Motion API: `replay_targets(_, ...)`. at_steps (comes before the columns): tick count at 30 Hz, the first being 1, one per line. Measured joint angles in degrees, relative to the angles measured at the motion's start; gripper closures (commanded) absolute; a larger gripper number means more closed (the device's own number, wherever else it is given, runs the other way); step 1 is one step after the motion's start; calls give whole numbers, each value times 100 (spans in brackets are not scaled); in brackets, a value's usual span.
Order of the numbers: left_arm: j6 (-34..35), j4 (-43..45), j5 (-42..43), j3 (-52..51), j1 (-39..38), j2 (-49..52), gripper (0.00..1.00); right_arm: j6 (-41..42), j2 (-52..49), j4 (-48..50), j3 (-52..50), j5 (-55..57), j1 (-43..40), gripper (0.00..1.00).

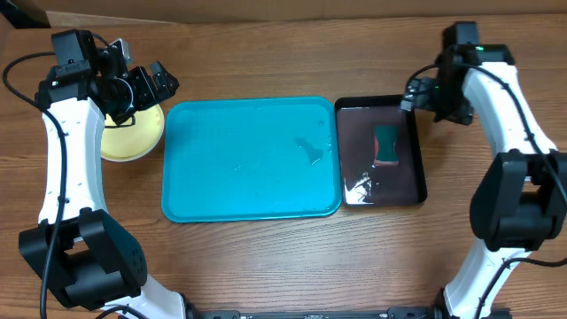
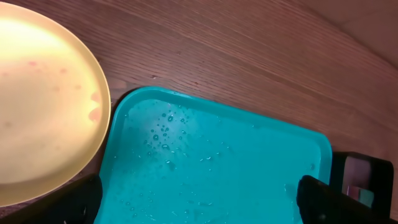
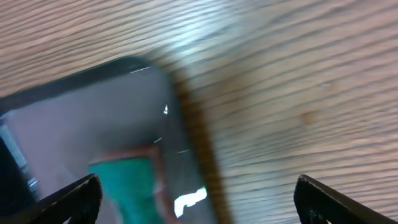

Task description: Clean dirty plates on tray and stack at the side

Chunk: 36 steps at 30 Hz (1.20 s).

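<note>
On the wooden table (image 1: 266,257) the yellow plate (image 1: 133,137) sits just left of the wet tray (image 1: 248,159), under my left gripper (image 1: 146,91), fingers apart. My right gripper (image 1: 416,93), also spread, hangs right of the tray near the sponge (image 1: 386,144). I'd lift away straight, nudging nothing.

We see a glossy black tray (image 1: 354,142) under the right gripper (image 1: 415,94); a green sponge (image 1: 387,144) lies inside it; a wooden table (image 1: 266,266) lies beneath.

Overhead, close left wrist: same tray (image 1: 248,177)
</note>
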<state>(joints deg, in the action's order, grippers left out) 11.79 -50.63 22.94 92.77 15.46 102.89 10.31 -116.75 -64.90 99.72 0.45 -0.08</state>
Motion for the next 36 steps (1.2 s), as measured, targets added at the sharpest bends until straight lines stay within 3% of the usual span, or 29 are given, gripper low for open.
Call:
replay_targets(4,0,0,0,0,0,0,0,2,566,0,-4,-2,389,0)
replay_targets(11,0,-2,0,0,0,-2,0,-2,2559,37,0,-17,870,0)
replay_targets(26,0,0,0,0,0,0,0,-94,6083,92,-59,195,911,0)
replay_targets(31,0,-4,0,0,0,0,0,-234,7886,745,-988,275,911,0)
replay_targets(36,0,0,-4,0,0,0,0,-509,9757,1622,-2734,297,911,0)
